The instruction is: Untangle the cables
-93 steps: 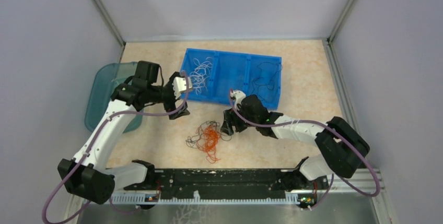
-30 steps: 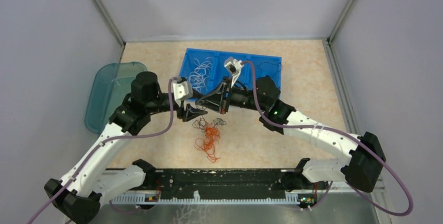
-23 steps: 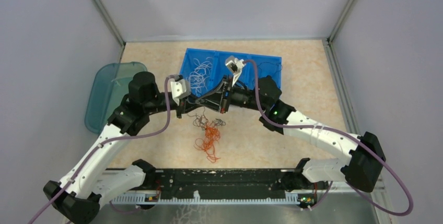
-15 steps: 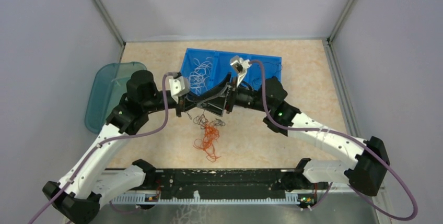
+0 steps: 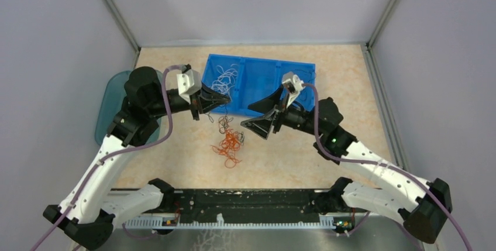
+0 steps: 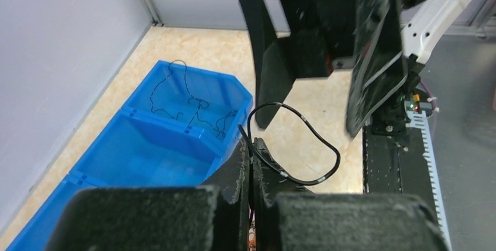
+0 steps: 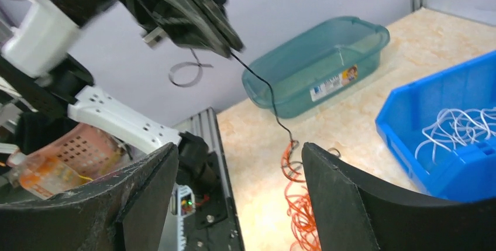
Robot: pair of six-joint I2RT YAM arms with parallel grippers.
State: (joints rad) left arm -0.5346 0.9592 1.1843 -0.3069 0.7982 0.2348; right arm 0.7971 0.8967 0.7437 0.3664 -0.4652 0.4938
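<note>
1. Left pincer (image 5: pixel 225 96) is clamped tight on a single black strand (image 6: pixel 295 145). It is held up off the worktop (image 5: pixel 345 81), at the near-left corner of the blue tray (image 5: pixel 263 75).
2. In the right wrist view the strand runs from that pincer down to the heap (image 5: pixel 228 143) of red-orange and black cables. Its lower end looks caught in the heap rather than free, but I cannot be sure.
3. Right pincer (image 5: pixel 252 117) is spread wide and holds nothing. It sits just right of the heap, facing the left pincer.
4. The heap lies on the worktop on the near side of the tray, between the two pincers.
5. Already sorted: white strands (image 5: pixel 222 78) in the tray's left bay, black strands (image 6: pixel 187 102) in its right bay. The middle bay looks bare.
6. A teal bin (image 5: pixel 114 105) stands at the far left, apart from the work.
7. Step in hand, as I judge it: drawing one black strand out of the tangle.
8. Next move calls for the right pincer to grip the strand close to the left pincer. Once loose, the strand goes to the right bay. The wire is thin and springy and may drag the whole clump along.
</note>
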